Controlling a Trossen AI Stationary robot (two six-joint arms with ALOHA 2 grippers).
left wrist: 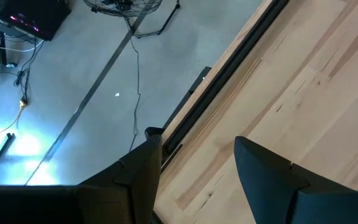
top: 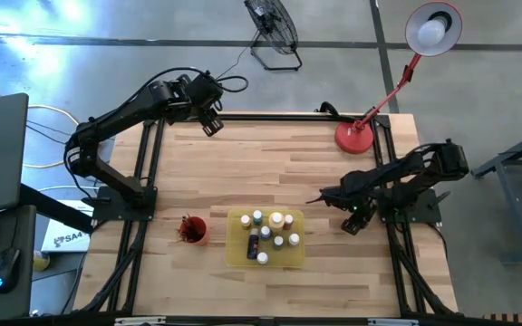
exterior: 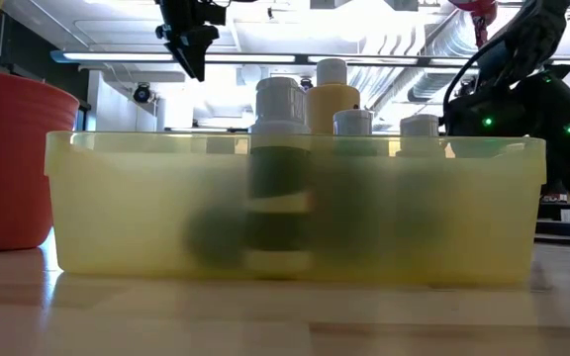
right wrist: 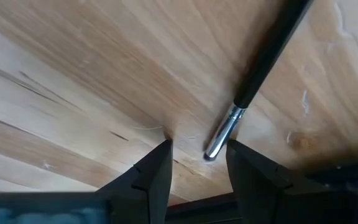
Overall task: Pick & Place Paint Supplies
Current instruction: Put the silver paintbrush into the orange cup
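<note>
A thin paintbrush (right wrist: 263, 59) with a black handle and a silver ferrule (right wrist: 221, 134) lies flat on the wooden table. My right gripper (right wrist: 197, 146) is low over the table at the right, open. The ferrule's end lies between its fingers, close to one of them. In the high view this gripper (top: 326, 195) is just right of the yellow tray (top: 236, 254), which holds several small paint bottles (top: 276, 220) standing upright. My left gripper (top: 211, 125) hangs open and high over the table's far edge, with nothing between its fingers (left wrist: 135, 174). My right gripper slants down at the table with a finger on either side of the brush's ferrule end (right wrist: 211, 152). The ferrule lies right beside one finger (right wrist: 244, 165). I cannot tell whether they touch. The brush rests flat on the wood.
A red cup (top: 193, 229) with brushes in it stands left of the tray. A red desk lamp's base (top: 354, 136) sits at the far right corner. Black frame rails (top: 143, 172) run along the table's sides. Bare wood lies across the table's middle and far part.
</note>
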